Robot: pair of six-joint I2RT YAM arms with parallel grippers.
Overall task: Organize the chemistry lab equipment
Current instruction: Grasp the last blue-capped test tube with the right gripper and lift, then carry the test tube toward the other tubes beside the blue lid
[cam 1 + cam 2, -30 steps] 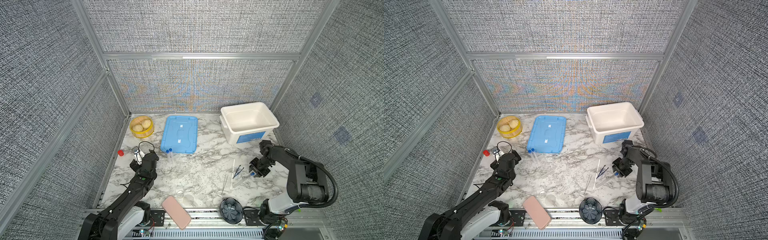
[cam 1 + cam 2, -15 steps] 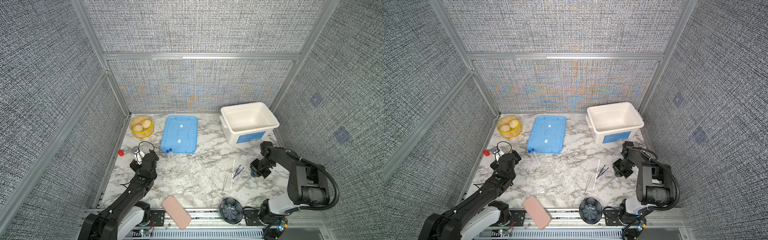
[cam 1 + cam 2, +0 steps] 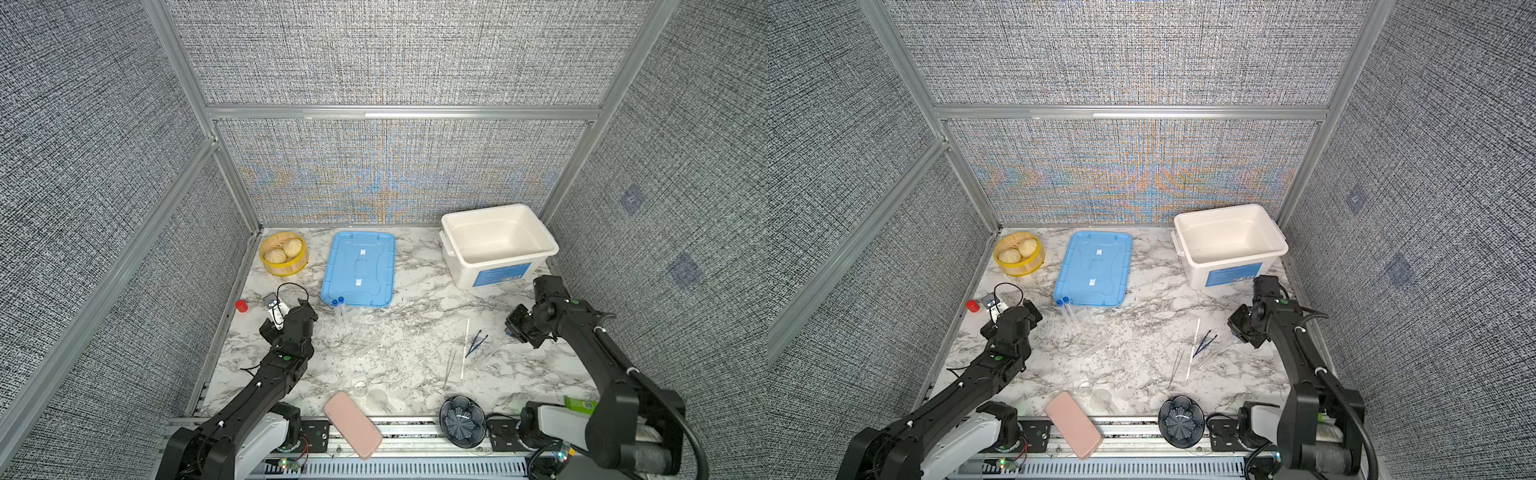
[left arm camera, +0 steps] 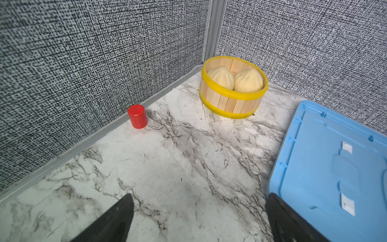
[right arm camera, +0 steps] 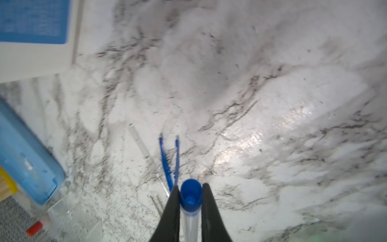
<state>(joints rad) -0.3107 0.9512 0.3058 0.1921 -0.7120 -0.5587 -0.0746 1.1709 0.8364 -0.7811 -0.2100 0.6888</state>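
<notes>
You see only part of the blue-capped tube (image 5: pixel 191 209): it runs off the right wrist view's edge between the fingers of the right gripper (image 5: pixel 191 185). That view is blurred throughout.

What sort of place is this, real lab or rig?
Probably a robot test cell, not a real lab: aluminium frame with fabric walls, left arm and right arm mounted at a marble-look tabletop, toy bun steamer near capped tubes.

Blue-capped tube (image 5: pixel 191 193), blue tweezers (image 5: pixel 176 163), red cup (image 4: pixel 137 116), grey-veined white table (image 4: pixel 178 167).
</notes>
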